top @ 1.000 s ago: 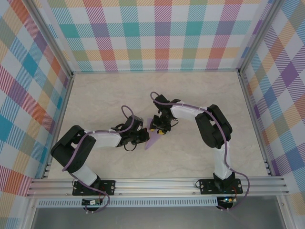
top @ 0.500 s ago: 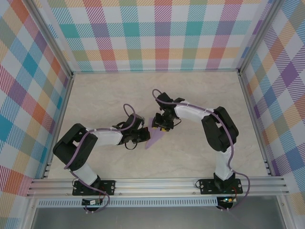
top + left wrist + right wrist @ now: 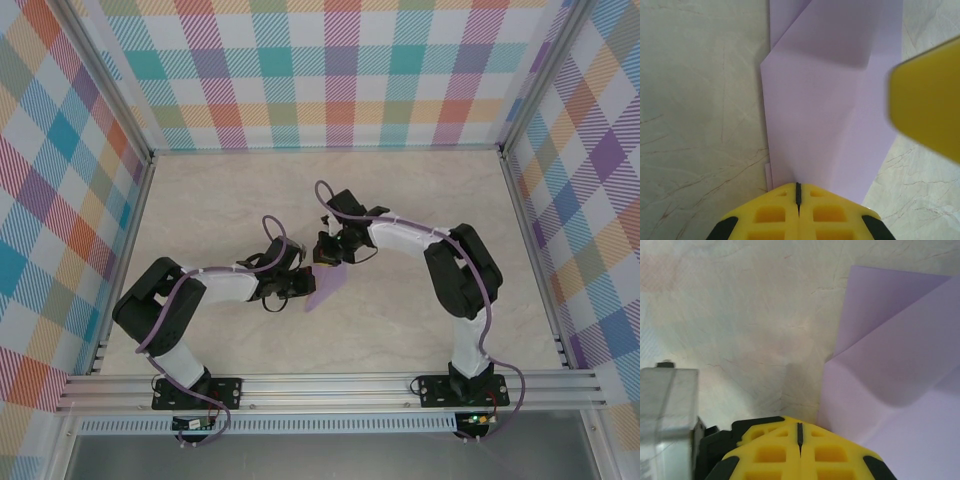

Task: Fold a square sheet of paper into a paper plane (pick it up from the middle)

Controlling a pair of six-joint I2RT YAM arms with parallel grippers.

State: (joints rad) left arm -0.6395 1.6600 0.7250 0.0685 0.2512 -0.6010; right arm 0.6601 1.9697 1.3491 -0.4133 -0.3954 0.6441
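Observation:
The lavender paper (image 3: 328, 291) lies on the table between the two arms, folded into a narrow pointed dart with its tip toward the near left. In the left wrist view its layered folds (image 3: 830, 110) spread ahead of my left gripper (image 3: 798, 186), whose jaws are shut with their tip resting at the paper's near edge. From above, that left gripper (image 3: 300, 288) sits at the paper's left side. My right gripper (image 3: 328, 258) is at the paper's far end, jaws shut and empty (image 3: 800, 427), just left of the paper's edge (image 3: 900, 385). One of its yellow fingers (image 3: 927, 105) shows blurred over the paper.
The pale marble table (image 3: 430, 200) is walled by checkered panels on three sides, with aluminium rails (image 3: 330, 385) along the near edge. A grey block of the left arm (image 3: 667, 405) sits close to the right gripper's left side. Open table lies behind and to both sides.
The right gripper has shut its jaws, lifted and moved back to the paper's far end. The left gripper and the paper have stayed in place.

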